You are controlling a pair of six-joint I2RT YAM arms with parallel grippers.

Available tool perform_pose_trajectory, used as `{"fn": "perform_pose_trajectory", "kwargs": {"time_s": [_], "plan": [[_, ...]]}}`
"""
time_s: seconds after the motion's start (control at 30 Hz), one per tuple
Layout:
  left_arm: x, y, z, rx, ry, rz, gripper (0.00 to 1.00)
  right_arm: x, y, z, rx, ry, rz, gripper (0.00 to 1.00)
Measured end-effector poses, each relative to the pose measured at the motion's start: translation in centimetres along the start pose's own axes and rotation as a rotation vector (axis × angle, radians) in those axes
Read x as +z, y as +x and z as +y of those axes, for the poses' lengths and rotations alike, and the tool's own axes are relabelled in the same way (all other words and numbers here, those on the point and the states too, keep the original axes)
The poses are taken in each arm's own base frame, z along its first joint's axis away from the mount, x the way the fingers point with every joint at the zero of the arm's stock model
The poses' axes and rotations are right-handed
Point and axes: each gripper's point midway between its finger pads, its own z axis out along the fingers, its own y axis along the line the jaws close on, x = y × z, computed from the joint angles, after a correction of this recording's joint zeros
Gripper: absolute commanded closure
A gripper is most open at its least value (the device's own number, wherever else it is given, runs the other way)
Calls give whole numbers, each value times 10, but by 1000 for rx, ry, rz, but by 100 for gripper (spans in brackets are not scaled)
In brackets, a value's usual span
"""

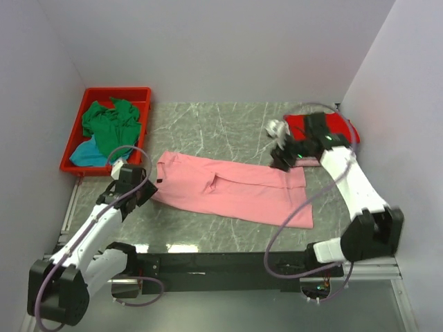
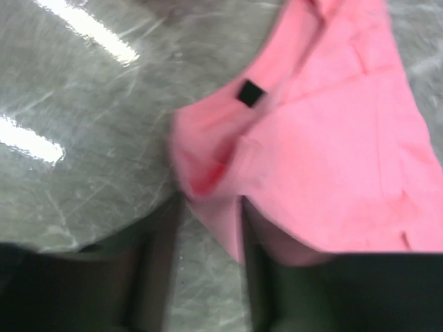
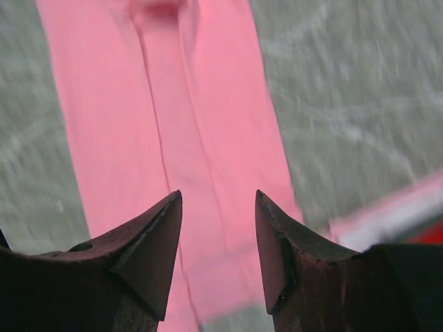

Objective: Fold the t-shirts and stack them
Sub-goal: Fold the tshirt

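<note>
The salmon pink t-shirt lies flat as a long folded strip across the middle of the table, with its dark neck label at its left end. There the left gripper has its fingers parted, the collar end lying in the gap. Over the shirt's right end the right gripper hovers moderately wide and empty. A red t-shirt lies just behind that end. Beyond the left end, a red bin holds a green t-shirt and a teal t-shirt.

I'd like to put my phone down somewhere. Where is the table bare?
The table is bare at the far middle, between the red bin and the red shirt, beyond the pink shirt. A thin strip runs along the near edge. Both ends are crowded.
</note>
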Motion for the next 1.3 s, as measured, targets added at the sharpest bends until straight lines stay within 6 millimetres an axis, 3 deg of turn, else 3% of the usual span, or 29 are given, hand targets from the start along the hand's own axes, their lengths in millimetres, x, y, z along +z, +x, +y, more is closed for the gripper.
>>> {"fn": "perform_pose_trajectory", "kwargs": {"time_s": [0.07, 0.13, 0.37, 0.47, 0.57, 0.63, 0.77, 1.07, 1.2, 1.3], "plan": [[-10, -4, -8, 17, 59, -12, 31, 25, -32, -7, 59, -42, -43, 46], [-22, -9, -18, 19, 129, -29, 24, 62, -61, -5, 142, -111, -52, 45], [-72, -24, -47, 15, 371, -105, 18, 212, -145, -7, 437, -221, -19, 35], [-88, -28, -52, 10, 434, -132, 18, 264, -161, -8, 545, -205, -10, 25], [-92, -27, -51, 10, 445, -131, 18, 303, -162, -4, 641, -166, 13, 25], [-92, -25, -49, 12, 438, -122, 18, 319, -158, -2, 697, -140, 31, 14], [-91, -21, -48, 17, 435, -103, 18, 334, -152, -7, 766, -92, 44, 13], [-94, -19, -54, 24, 448, -77, 18, 346, -145, -12, 783, -71, 62, 13], [-95, -18, -54, 25, 452, -73, 18, 352, -135, -7, 776, -100, 88, 23], [-95, -18, -55, 25, 455, -71, 18, 351, -132, -2, 772, -123, 105, 35]]}}
